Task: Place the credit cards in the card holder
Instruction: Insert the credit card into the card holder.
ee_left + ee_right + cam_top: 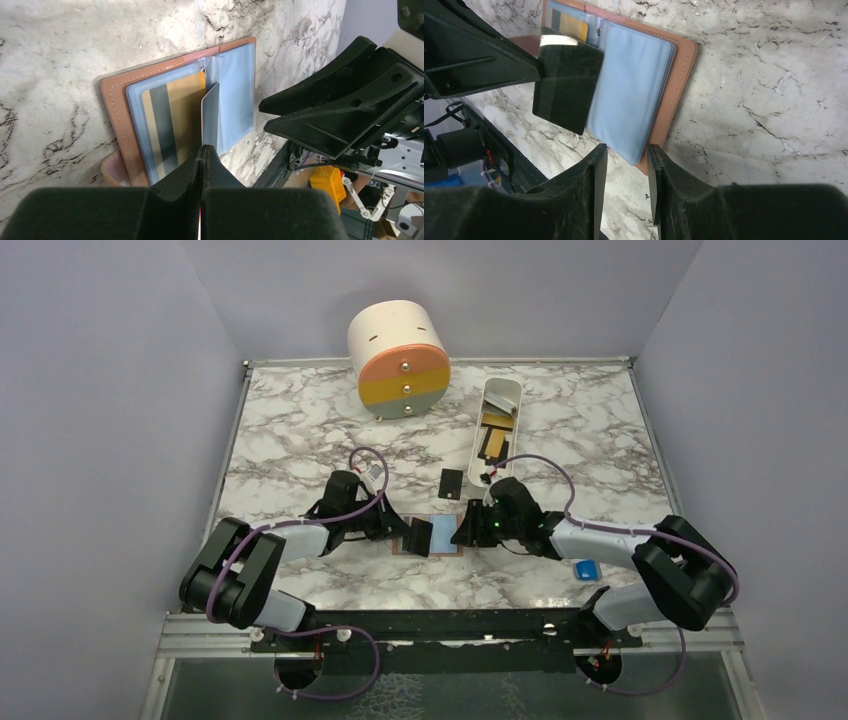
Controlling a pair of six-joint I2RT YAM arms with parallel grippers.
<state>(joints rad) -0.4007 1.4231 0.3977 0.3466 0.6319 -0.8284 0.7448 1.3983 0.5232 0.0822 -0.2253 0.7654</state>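
The tan-brown card holder point(440, 537) lies open on the marble between my two grippers, light-blue sleeves up point(235, 95) point(634, 95). A tan card with a grey stripe point(172, 122) sits in its left sleeve. My left gripper point(202, 148) point(412, 537) is shut on a black credit card point(569, 77), seen edge-on in the left wrist view point(210, 115), held upright over the holder's middle. My right gripper point(626, 150) point(467, 530) is open, with its fingertips at the holder's near right corner. Another black card point(451, 483) lies flat behind the holder.
A long white tray point(500, 390) with several cards stands at the back right. A cream cylinder with orange, yellow and grey drawer fronts point(398, 358) stands at the back. A small blue block point(586, 569) lies by the right arm.
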